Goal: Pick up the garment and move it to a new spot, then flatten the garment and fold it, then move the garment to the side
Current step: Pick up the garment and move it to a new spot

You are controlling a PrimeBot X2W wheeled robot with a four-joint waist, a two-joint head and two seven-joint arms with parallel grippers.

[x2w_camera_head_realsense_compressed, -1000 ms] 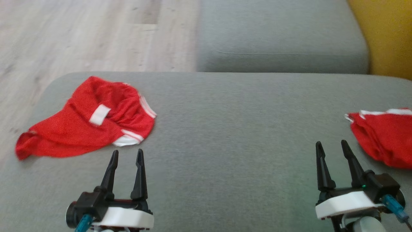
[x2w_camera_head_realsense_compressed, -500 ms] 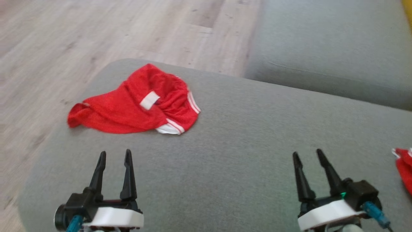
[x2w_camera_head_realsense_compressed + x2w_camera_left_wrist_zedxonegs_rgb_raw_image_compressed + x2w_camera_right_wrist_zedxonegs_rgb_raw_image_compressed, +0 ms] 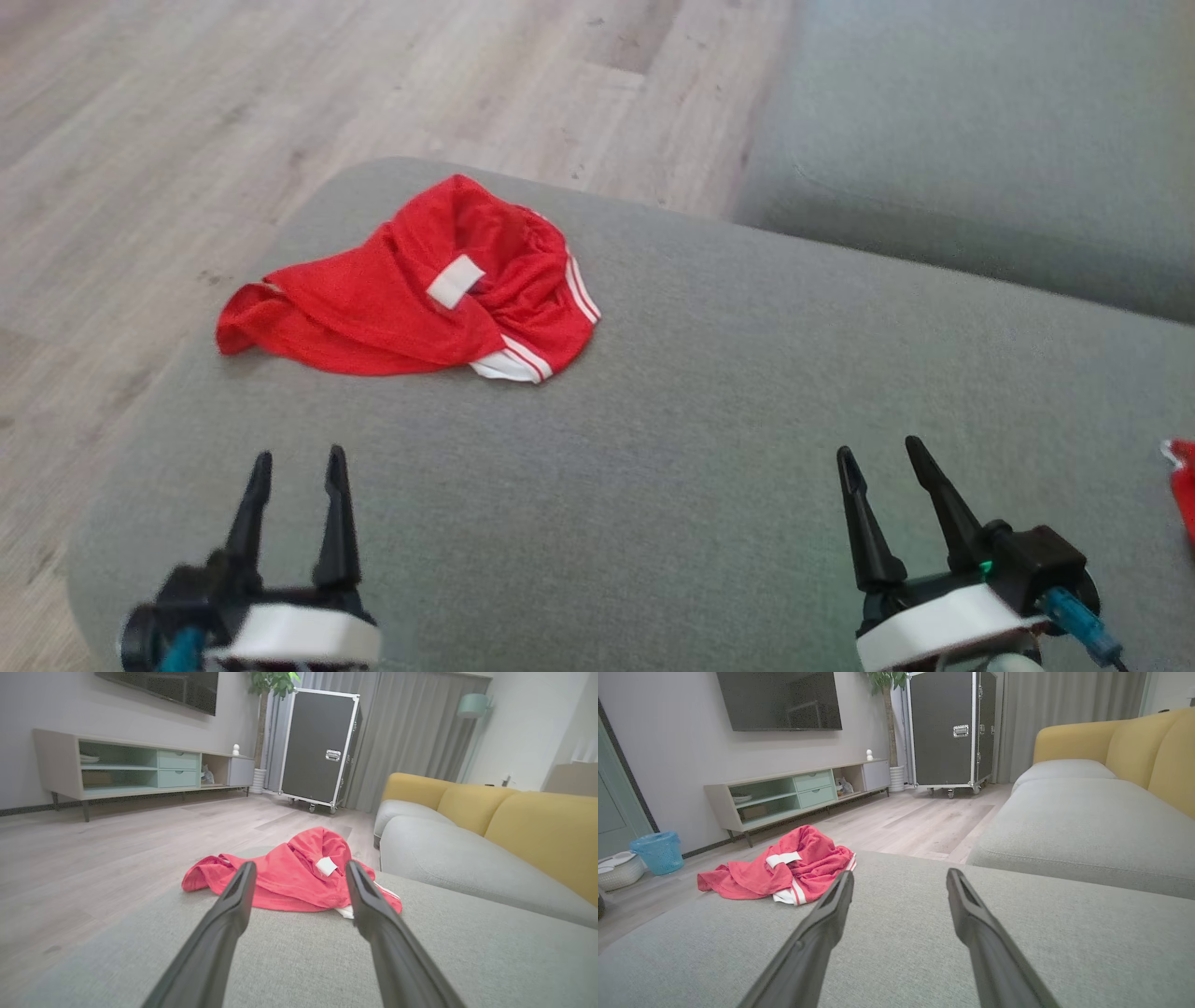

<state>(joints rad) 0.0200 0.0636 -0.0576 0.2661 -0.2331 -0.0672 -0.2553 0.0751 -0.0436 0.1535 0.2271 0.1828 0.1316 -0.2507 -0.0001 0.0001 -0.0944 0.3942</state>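
A crumpled red garment (image 3: 411,289) with white stripes and a white label lies near the far left corner of the grey cushion (image 3: 709,392). In the left wrist view the garment (image 3: 289,877) sits straight ahead between the fingers, some way off. From the right wrist it appears as a red heap, the garment (image 3: 784,870), off to the left. My left gripper (image 3: 297,459) hovers open over the cushion, short of the garment, holding nothing. My right gripper (image 3: 879,454) is open and empty over the cushion's right part.
A scrap of another red cloth (image 3: 1182,485) peeks in at the right edge. Wooden floor (image 3: 280,93) lies beyond the cushion's left and far edges. A second grey seat cushion (image 3: 980,149) sits behind. A TV cabinet (image 3: 121,767), black flight case (image 3: 322,749) and blue basket (image 3: 658,851) stand further off.
The head camera has swung left, so the garment sits nearer the centre and the red cloth on the right has almost left the picture. Both grippers stay open and low in view.
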